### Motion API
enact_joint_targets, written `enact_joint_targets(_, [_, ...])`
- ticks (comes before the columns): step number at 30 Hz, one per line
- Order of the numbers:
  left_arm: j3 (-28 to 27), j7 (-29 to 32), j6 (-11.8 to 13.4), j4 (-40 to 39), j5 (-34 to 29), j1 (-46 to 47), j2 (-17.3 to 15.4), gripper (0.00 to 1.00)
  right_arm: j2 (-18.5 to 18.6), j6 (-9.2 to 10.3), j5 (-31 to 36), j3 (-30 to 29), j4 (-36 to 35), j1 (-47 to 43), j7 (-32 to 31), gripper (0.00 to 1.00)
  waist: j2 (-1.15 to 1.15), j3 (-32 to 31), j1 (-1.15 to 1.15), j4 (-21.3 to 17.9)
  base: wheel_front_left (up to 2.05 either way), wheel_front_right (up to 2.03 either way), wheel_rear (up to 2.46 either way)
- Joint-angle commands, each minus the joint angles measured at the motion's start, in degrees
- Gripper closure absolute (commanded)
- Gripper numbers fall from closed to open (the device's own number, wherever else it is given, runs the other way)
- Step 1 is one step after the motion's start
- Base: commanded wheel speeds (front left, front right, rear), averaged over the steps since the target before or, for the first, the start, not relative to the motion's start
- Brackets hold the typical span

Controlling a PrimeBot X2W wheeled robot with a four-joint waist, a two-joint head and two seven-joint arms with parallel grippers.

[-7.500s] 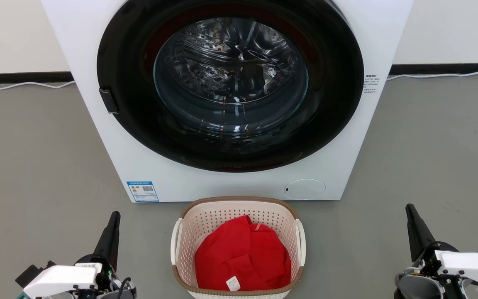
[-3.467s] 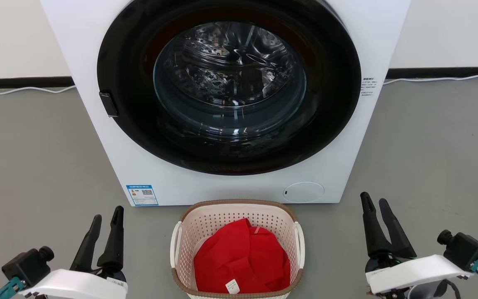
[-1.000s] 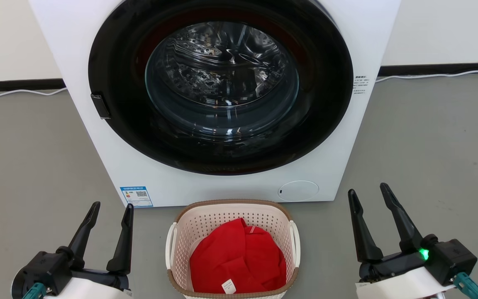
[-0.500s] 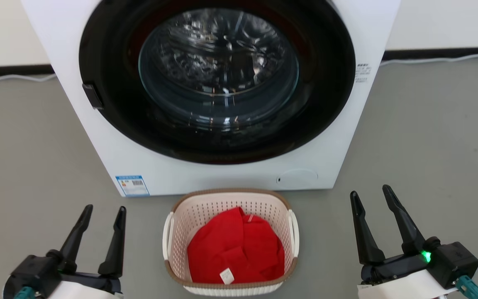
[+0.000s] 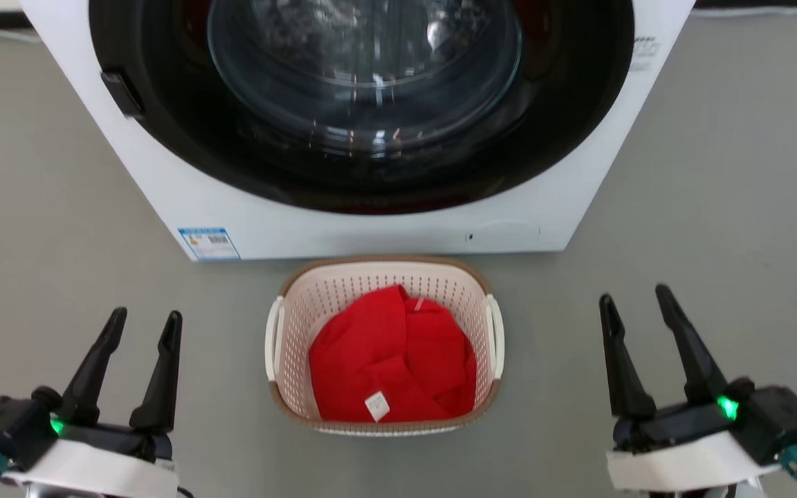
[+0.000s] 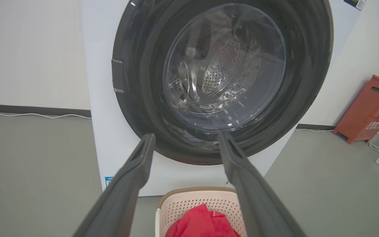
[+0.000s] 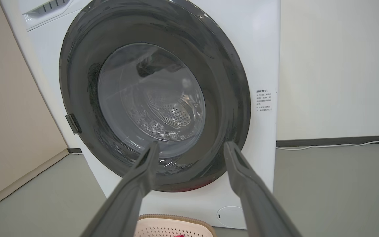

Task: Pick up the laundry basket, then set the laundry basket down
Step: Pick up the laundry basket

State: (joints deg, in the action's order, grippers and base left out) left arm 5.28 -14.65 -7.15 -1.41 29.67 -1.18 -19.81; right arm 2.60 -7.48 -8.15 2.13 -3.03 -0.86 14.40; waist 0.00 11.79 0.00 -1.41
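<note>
Left gripper agape; blue label on washer illegible.

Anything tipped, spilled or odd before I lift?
Nothing stands out. The cream perforated plastic laundry basket stands upright on the grey floor before the white washer, the red cloth all inside it. Left gripper and right gripper are open, clear of it.

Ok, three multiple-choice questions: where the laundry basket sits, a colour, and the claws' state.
1. The laundry basket sits: A on the floor before the washing machine; B inside the drum; C on a shelf.
2. The cloth in it is: A blue; B red; C green.
3. The left claw and right claw are: A shut on handles; B shut, empty; C open, empty.
Answers: A, it stands at the machine's foot; B, red fabric shows; C, both gape, holding nothing.
</note>
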Motion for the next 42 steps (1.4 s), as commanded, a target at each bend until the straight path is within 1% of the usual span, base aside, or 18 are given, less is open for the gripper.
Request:
enact_joint_targets(1, [-1.8, -0.3, -0.3, -0.9, 1.0, 3.0, -1.6, 0.00, 0.3, -0.01, 0.2, 1.5, -1.6, 2.6, 0.6, 0.00, 0.00, 1.5, 0.00, 0.1, 0.00, 0.00, 0.00])
enact_joint_targets(11, [2.0, -0.3, -0.3, 3.0, 5.4, 7.4, -5.0, 0.00, 0.3, -0.01, -0.6, 1.0, 0.8, 5.7, 0.6, 0.00, 0.00, 7.2, 0.00, -0.1, 0.00, 0.00, 0.00])
enact_joint_targets(20, [5.4, -0.3, -0.3, 5.3, 8.9, 12.7, -8.3, 0.00, 0.3, -0.01, -1.2, 1.4, 3.9, 9.8, 0.6, 0.00, 0.00, 14.4, 0.00, -0.1, 0.00, 0.00, 0.00])
enact_joint_targets(26, [8.4, -0.3, -0.3, 7.5, 10.5, 16.5, -10.4, 0.00, 0.3, -0.01, -3.1, 1.6, 6.5, 12.4, 0.6, 0.00, 0.00, 18.7, 0.00, 0.1, 0.00, 0.00, 0.00])
enact_joint_targets(36, [10.7, -0.3, -0.3, 10.6, 13.9, 21.8, -12.1, 0.00, 0.3, -0.01, -3.6, 2.1, 9.7, 16.7, 0.6, 0.00, 0.00, 24.7, 0.00, 0.6, 0.00, 0.00, 0.00])
enact_joint_targets(42, [13.0, -0.3, -0.3, 11.9, 15.2, 25.3, -13.2, 0.00, 0.3, -0.01, -3.4, 2.2, 12.4, 20.1, 0.6, 0.00, 0.00, 28.5, 0.00, 0.7, 0.00, 0.00, 0.00])
